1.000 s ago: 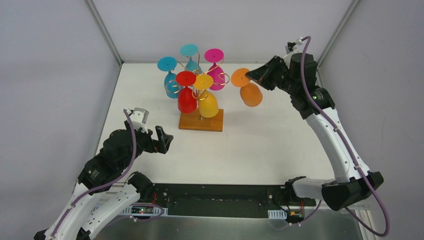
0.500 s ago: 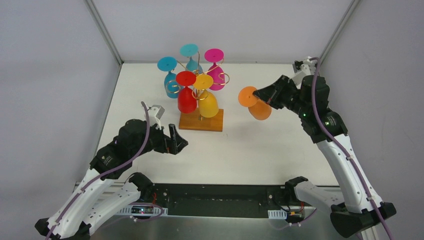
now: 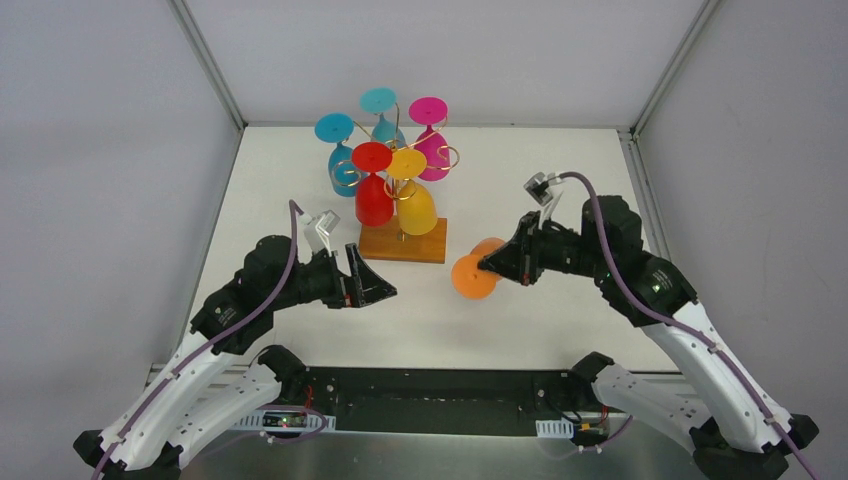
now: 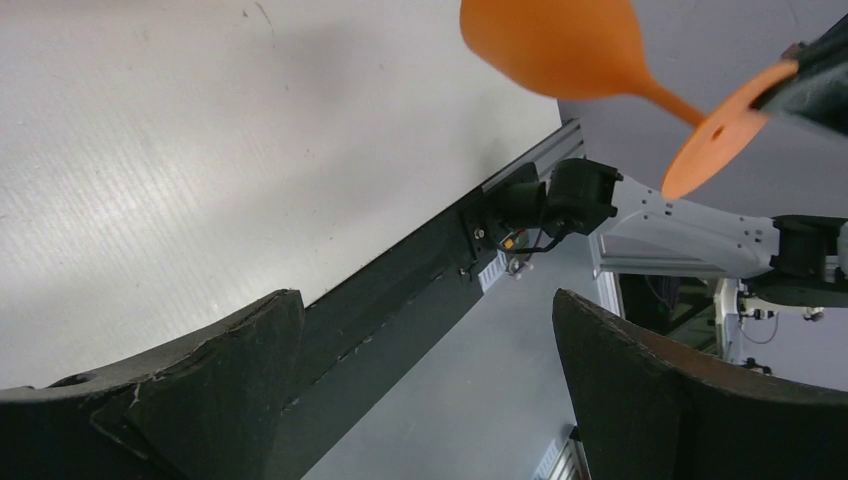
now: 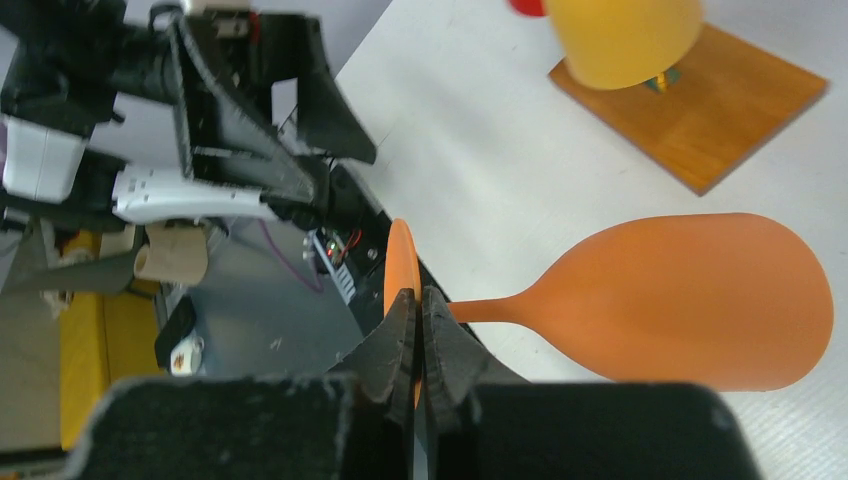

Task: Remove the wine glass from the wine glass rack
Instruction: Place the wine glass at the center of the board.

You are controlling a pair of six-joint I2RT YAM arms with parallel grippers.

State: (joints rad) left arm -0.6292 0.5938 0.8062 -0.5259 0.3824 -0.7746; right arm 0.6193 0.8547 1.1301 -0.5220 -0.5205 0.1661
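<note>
My right gripper (image 3: 497, 266) is shut on the round foot of an orange wine glass (image 3: 472, 276), held on its side above the table, right of the rack. In the right wrist view the gripper (image 5: 416, 300) pinches the foot edge, with the orange bowl (image 5: 690, 300) pointing right. The wine glass rack (image 3: 403, 240), gold wire on an orange-brown wooden base, stands at the back centre with blue, teal, magenta, red (image 3: 374, 200) and yellow (image 3: 414, 205) glasses hanging on it. My left gripper (image 3: 378, 285) is open and empty, left of the orange glass. The left wrist view shows the orange glass (image 4: 560, 45) ahead.
The rack's wooden base (image 5: 700, 110) and yellow glass (image 5: 620, 35) show in the right wrist view. Grey walls enclose the table on three sides. The black front rail (image 3: 440, 390) runs along the near edge between the arm bases.
My right gripper has carried the orange glass from beside the rack down and toward the front centre, tipping it sideways. My left gripper has moved right toward it.
</note>
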